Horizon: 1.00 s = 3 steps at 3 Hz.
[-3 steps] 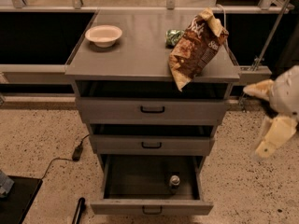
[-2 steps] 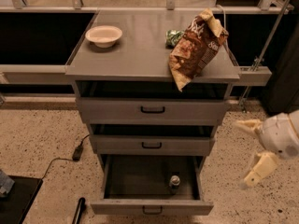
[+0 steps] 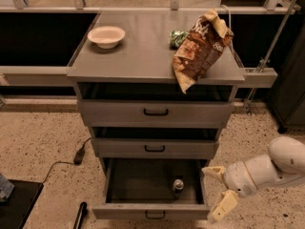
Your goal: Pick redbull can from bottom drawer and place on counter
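Observation:
The redbull can [image 3: 177,185] stands upright inside the open bottom drawer [image 3: 150,211], right of its middle, its silver top showing. The counter [image 3: 143,51] is the grey cabinet top above. My gripper [image 3: 218,189] hangs low at the right, just outside the drawer's right front corner, a short way right of the can. Its two pale fingers [image 3: 214,171] are spread apart and hold nothing.
On the counter lie a white bowl [image 3: 106,35] at the left, a brown chip bag [image 3: 200,49] overhanging the front right edge, and a green packet [image 3: 177,37] behind it. The two upper drawers [image 3: 155,112] are slightly open. A black cable [image 3: 78,155] lies on the floor at the left.
My gripper has come down from beside the top drawer and moved left to the bottom drawer's right front corner. The can and counter items have not moved.

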Each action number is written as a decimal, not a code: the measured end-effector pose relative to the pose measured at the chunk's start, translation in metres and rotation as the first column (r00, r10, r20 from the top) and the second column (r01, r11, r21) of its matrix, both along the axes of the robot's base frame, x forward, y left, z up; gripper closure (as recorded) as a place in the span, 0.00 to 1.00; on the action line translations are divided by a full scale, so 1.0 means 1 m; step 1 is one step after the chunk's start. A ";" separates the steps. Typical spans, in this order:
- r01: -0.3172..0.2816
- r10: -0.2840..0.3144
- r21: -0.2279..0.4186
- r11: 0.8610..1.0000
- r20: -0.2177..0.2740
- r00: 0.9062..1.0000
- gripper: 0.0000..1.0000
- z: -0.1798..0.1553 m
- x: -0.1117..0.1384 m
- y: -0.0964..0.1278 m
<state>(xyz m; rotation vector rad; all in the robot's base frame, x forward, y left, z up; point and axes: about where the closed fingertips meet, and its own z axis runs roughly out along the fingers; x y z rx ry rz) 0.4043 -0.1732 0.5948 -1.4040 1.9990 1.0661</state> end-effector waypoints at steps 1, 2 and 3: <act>0.000 0.000 0.000 1.000 0.000 1.000 0.00 0.000 0.000 0.000; 0.110 -0.114 0.075 0.991 0.046 0.992 0.00 0.001 0.023 0.008; 0.321 -0.340 0.260 0.911 0.033 0.940 0.00 0.023 0.036 0.031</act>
